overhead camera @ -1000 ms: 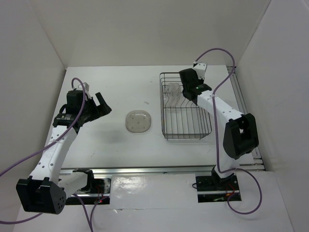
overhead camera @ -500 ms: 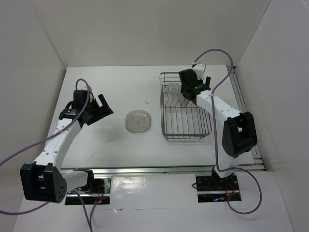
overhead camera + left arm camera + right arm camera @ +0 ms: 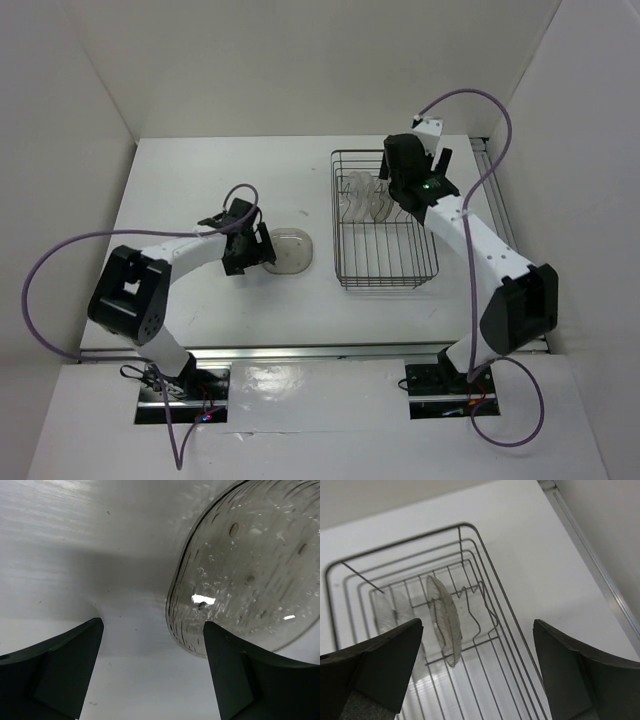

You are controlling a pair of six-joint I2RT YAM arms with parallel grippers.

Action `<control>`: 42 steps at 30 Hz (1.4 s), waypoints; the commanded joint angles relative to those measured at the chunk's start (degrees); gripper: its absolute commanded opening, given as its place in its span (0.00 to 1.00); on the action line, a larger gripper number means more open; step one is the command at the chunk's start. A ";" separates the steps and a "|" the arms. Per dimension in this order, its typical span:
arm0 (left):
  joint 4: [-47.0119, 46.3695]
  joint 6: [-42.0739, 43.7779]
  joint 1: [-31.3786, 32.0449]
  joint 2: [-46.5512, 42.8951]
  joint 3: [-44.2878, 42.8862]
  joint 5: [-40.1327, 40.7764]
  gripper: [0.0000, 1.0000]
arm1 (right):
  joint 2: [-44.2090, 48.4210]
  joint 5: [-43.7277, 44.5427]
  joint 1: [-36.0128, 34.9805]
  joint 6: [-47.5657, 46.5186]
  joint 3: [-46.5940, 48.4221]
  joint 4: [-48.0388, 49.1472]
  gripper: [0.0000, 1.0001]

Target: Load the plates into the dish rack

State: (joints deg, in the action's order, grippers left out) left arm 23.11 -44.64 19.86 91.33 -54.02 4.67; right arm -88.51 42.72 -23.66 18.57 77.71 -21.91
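A smoky plate (image 3: pixel 293 252) lies flat on the white table, left of the dish rack (image 3: pixel 392 272). My left gripper (image 3: pixel 265 250) is low at its left edge, open; in the left wrist view the plate (image 3: pixel 250 565) lies just ahead of the right finger (image 3: pixel 240 675), with bare table between the jaws of the gripper (image 3: pixel 152 670). Three translucent plates (image 3: pixel 444 619) (image 3: pixel 390 612) stand upright among the wire dividers at the left of the rack (image 3: pixel 485 570). My right gripper (image 3: pixel 415 165) hangs open above the rack's far right side, holding nothing (image 3: pixel 477 670).
White walls enclose the table on three sides. A metal rail (image 3: pixel 600 565) runs along the table's right edge beside the rack. The rack's near half (image 3: pixel 390 250) holds no plates.
My left arm swung right and down to the smoky plate's edge. My right gripper opened, left a plate standing in the rack, and rose above it.
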 commanded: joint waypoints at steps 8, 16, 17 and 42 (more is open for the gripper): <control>-1.94 -1.76 2.37 9.56 -5.31 7.90 0.60 | 14.41 -3.25 -4.64 -1.08 -1.07 3.36 0.98; 3.06 -2.99 2.38 13.08 -9.34 12.02 0.00 | 18.11 -5.44 -6.05 -1.86 -2.74 5.11 0.98; 3.60 -2.99 2.38 13.08 -9.35 12.73 0.00 | 18.11 -8.06 -6.05 -1.87 -3.26 5.65 0.98; -3.68 16.78 10.02 -32.52 -10.06 -5.80 0.00 | 11.35 -73.38 -3.41 -5.65 -12.32 31.40 0.98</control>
State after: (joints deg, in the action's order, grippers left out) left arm 23.35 -30.37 29.15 60.97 -65.49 3.79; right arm -76.77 -27.03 -27.33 11.81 65.34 4.16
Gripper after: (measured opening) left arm 0.041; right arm 0.987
